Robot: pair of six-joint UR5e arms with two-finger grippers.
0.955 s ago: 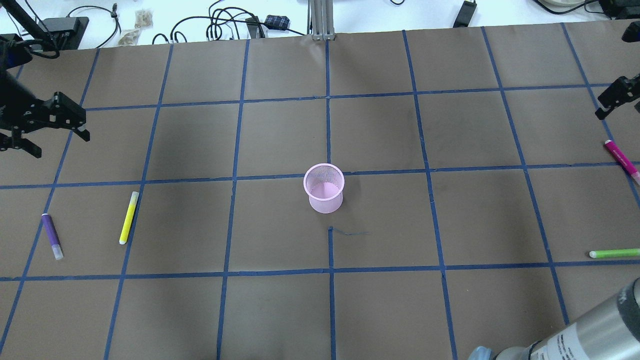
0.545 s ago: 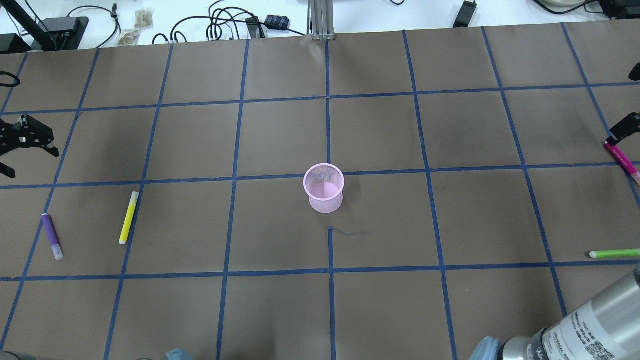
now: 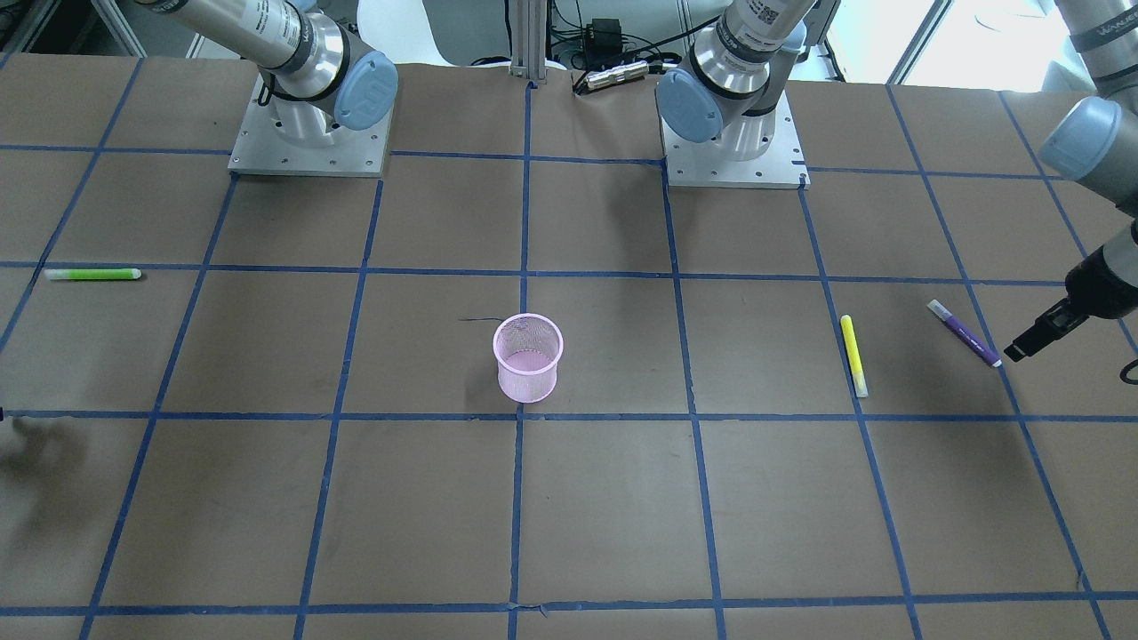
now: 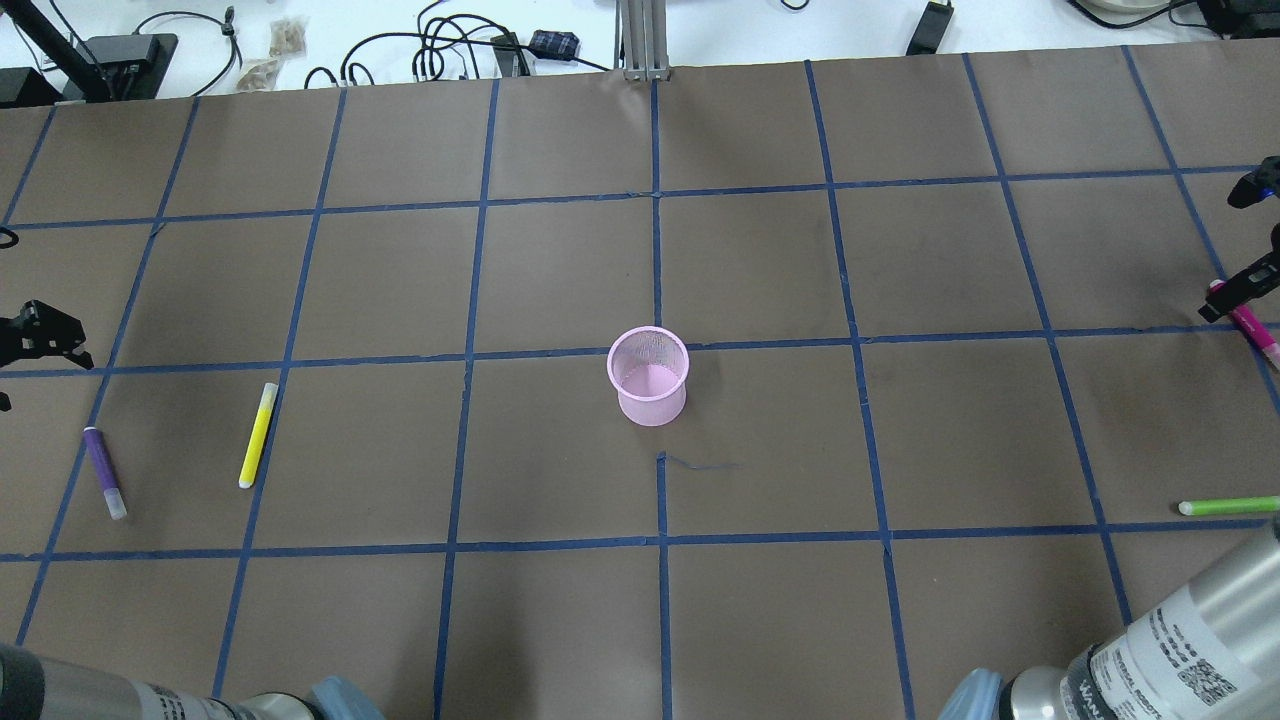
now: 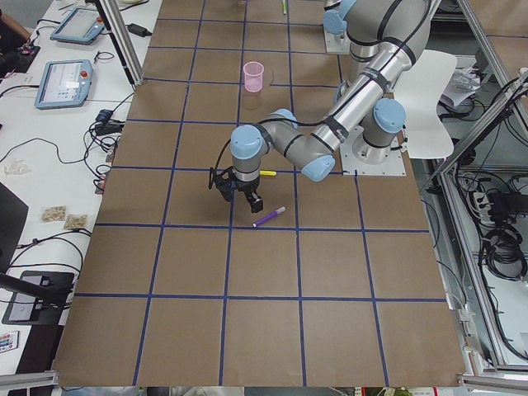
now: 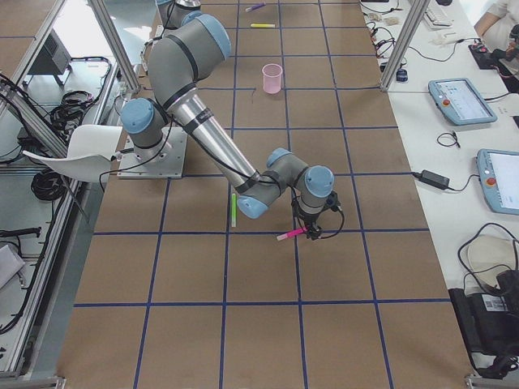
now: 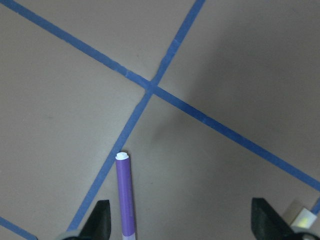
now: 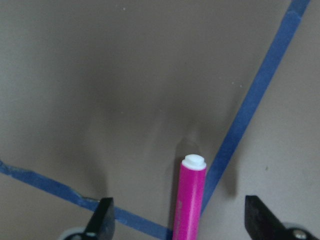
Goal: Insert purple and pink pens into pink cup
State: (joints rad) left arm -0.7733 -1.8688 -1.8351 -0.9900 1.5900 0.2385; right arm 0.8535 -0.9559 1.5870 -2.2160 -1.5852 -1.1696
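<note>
While hovering low at opposite ends of the tabletop (image 4: 560,250), holds the left tool (image 7: 182,222) spread wide and empty, with the purple pen (image 7: 125,200) lying flat just inside one finger rather than centred in the gap, pale-tipped end pointing away from the wrist. Holds the right tool (image 8: 181,220) spread and empty too, astride the pink pen (image 8: 190,200), flat near the middle of the gap, white-tipped end forward. Shows no contact with either pen. Leaves the pink cup (image 4: 648,376) upright and empty near the centre of the tabletop, well apart from both pens, with a yellow pen (image 4: 257,435) near the purple one and a green pen (image 4: 1225,507) on the right side, both to be ignored. Expect, judging by looks, light, stiff plastic barrels, round and smooth, so apt to roll on the paper or swivel in a loose pinch. Take hold across the barrel near its middle, fingers square to the long axis, for balance and for room to tip the pen upright. Shift the left tool sideways first to centre the purple pen and avoid landing a finger on it. Treat the cup as light mesh, probably easy to knock over; lower each pen in from straight above, clear of the rim.
</note>
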